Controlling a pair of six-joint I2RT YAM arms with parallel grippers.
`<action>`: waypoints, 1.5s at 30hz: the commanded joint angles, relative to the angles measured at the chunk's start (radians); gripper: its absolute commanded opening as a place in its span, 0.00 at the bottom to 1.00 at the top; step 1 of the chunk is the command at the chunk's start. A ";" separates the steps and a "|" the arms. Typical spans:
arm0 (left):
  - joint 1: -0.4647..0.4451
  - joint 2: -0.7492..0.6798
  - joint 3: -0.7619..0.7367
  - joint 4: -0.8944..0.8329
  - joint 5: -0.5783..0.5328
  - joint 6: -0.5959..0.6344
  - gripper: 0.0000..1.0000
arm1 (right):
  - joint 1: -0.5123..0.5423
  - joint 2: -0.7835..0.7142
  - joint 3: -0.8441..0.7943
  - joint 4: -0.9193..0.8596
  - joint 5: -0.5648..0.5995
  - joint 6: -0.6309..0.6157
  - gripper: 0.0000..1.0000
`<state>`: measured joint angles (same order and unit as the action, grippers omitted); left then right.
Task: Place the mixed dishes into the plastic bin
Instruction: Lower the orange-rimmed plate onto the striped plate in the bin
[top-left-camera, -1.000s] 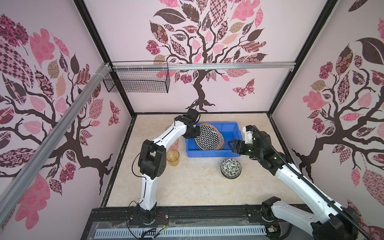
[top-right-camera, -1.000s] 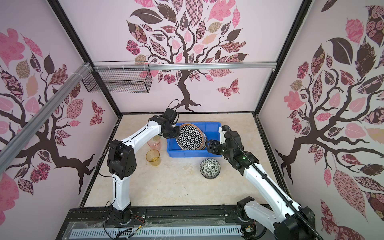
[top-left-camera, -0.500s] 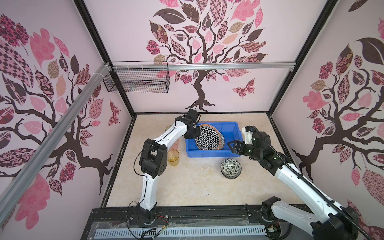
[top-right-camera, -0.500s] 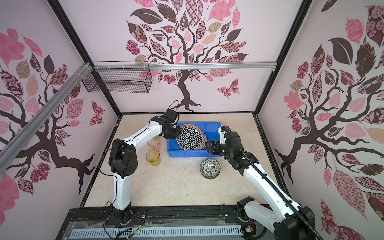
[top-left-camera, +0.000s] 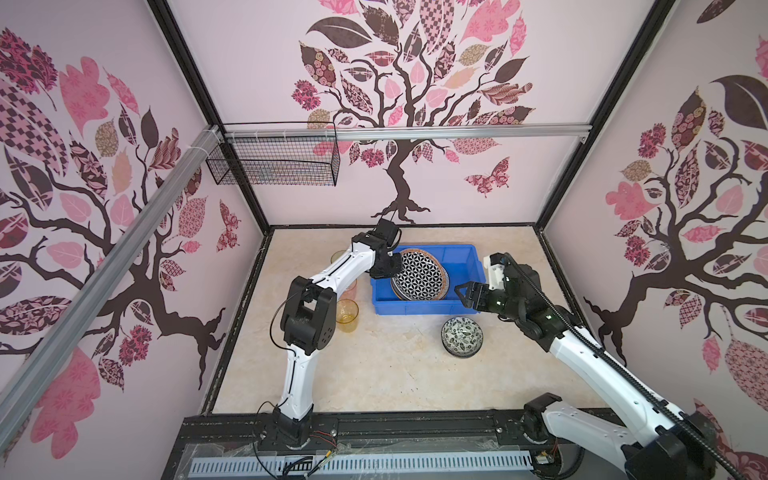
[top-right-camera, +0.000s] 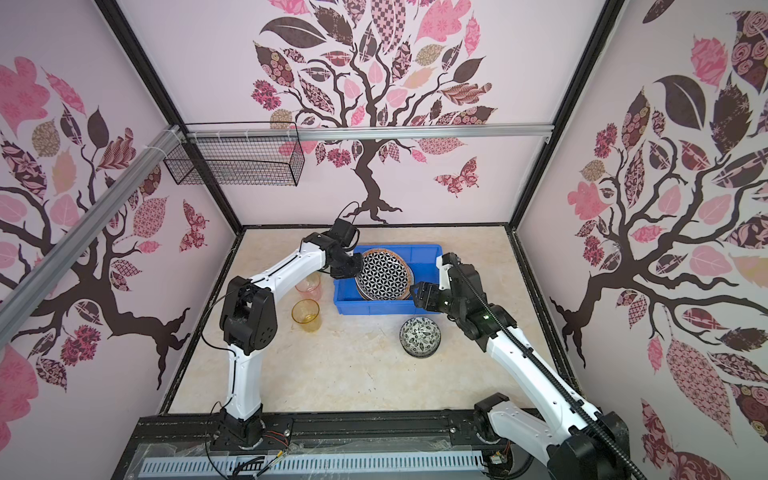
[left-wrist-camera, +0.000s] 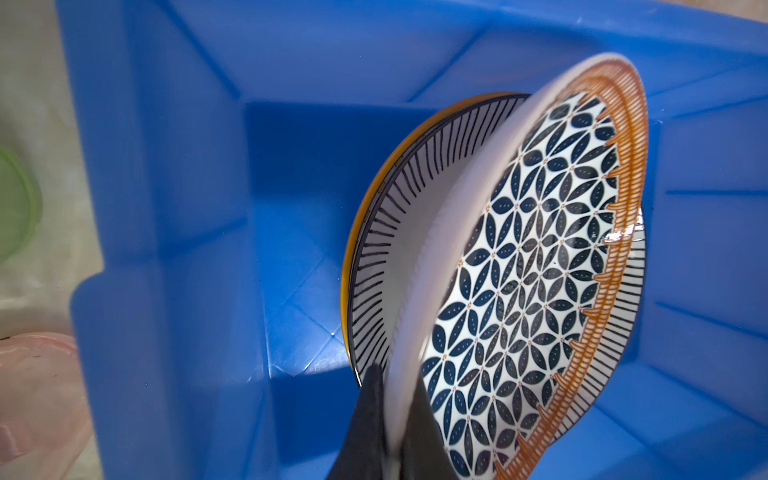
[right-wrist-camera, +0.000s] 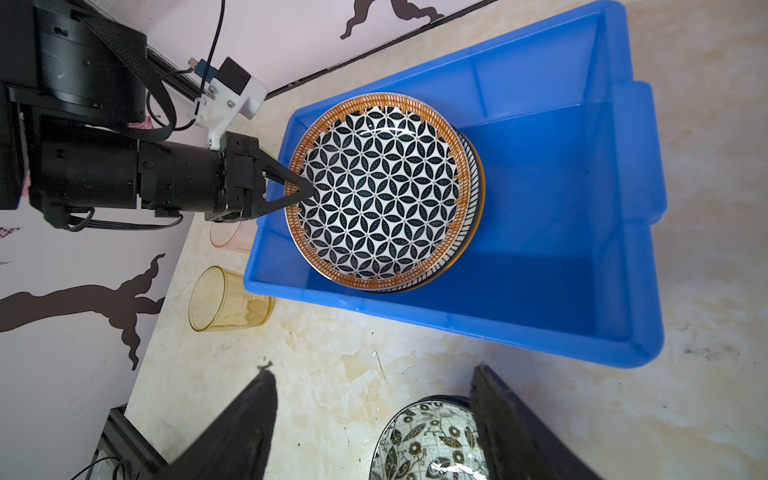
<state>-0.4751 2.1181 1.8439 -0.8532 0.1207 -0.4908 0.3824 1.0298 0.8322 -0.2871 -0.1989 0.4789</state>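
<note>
Your beige, marble-veined desk (top-left-camera: 374, 374) sits between pink tree-print walls (top-left-camera: 519, 187). Inside the bright blue, glossy rectangular plastic bin (top-left-camera: 415, 308), the round glazed plate with a black-and-white petal lattice and ribbed orange rim (top-left-camera: 417, 274) hangs tilted over a stripe-rimmed plate (left-wrist-camera: 399, 216). Your left hand (right-wrist-camera: 305, 192) is clamped on its rim. Your right hand (right-wrist-camera: 374, 372) is spread apart near a leaf-patterned bowl (top-left-camera: 461, 336) on the desk.

Soft, bright, even light casts only faint shadows in both top views, whose wide lens splays the straight black frame posts (top-left-camera: 185, 62), while in the left wrist view the near edge of the round orange-rimmed petal-lattice ceramic plate (left-wrist-camera: 519, 257) blurs and its glaze shows small glare.
</note>
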 joint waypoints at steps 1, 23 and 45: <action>-0.002 0.024 0.005 0.010 0.027 0.009 0.00 | -0.009 -0.002 -0.007 -0.001 -0.006 0.011 0.76; -0.045 0.093 0.020 0.009 0.040 -0.021 0.00 | -0.010 -0.007 -0.018 0.002 -0.011 0.015 0.76; -0.068 0.113 0.065 -0.030 0.014 -0.028 0.15 | -0.010 -0.016 -0.028 0.007 -0.019 0.019 0.76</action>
<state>-0.5369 2.2177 1.8980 -0.8360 0.1665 -0.5468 0.3779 1.0271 0.8028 -0.2863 -0.2066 0.4942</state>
